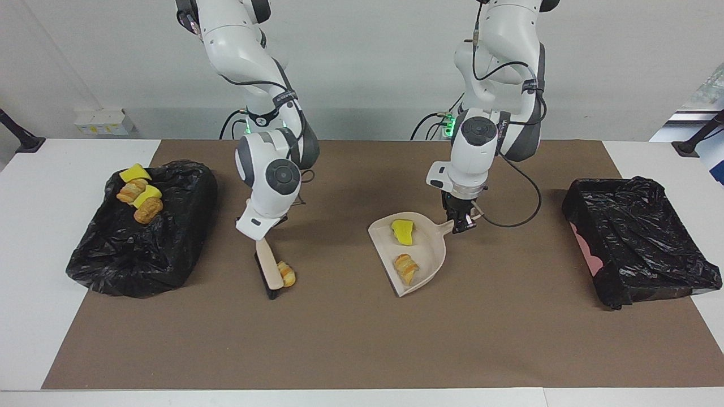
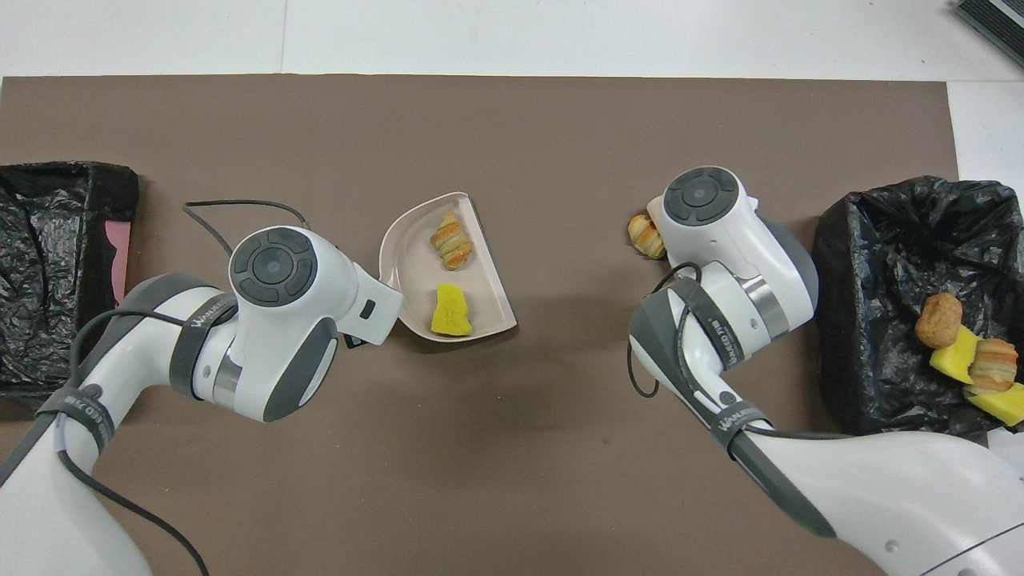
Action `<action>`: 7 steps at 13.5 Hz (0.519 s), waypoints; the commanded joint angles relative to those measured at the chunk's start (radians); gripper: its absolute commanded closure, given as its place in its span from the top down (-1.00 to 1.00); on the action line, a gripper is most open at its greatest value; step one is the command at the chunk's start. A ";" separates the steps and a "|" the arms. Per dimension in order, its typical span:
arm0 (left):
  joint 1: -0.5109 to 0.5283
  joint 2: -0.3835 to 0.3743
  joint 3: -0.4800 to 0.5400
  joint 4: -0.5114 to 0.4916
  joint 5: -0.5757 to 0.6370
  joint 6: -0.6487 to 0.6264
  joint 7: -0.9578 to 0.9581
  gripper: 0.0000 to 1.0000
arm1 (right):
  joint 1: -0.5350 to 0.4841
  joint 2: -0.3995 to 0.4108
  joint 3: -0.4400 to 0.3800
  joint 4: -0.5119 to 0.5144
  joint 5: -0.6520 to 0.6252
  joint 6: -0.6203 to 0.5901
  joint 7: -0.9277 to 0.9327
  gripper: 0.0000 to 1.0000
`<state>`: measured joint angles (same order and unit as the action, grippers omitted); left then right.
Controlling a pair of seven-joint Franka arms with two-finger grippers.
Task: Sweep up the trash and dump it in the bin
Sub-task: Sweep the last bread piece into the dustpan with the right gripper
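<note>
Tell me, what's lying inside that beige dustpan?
Inside the dustpan lie a yellow sponge chunk and a croissant-like pastry, both uncovered. The left gripper holds its handle.

— What lies under everything?
— A brown mat on a white table; the table shows bare at both ends of the mat.
— Anything by the wall?
— A small white box at the right arm's end, off the mat; a black stand near it at the table's edge; a second stand at the left arm's end.
</note>
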<state>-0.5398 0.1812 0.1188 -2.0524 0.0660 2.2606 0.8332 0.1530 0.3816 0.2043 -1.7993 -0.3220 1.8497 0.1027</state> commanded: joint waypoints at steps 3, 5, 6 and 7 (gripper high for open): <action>0.009 -0.032 -0.005 -0.038 0.025 0.013 -0.020 -1.00 | 0.061 0.010 0.018 0.000 0.179 0.058 -0.037 -1.00; 0.009 -0.032 -0.005 -0.038 0.026 0.011 -0.020 -1.00 | 0.098 0.016 0.017 0.001 0.283 0.103 -0.026 -1.00; 0.009 -0.032 -0.005 -0.041 0.026 0.010 -0.020 -1.00 | 0.109 0.017 0.018 0.002 0.334 0.115 -0.028 -1.00; 0.009 -0.034 -0.005 -0.045 0.025 0.011 -0.020 -1.00 | 0.120 0.025 0.021 -0.003 0.406 0.141 -0.038 -1.00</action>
<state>-0.5397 0.1811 0.1190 -2.0533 0.0660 2.2606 0.8323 0.2696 0.3869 0.2157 -1.8005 -0.0180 1.9492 0.1018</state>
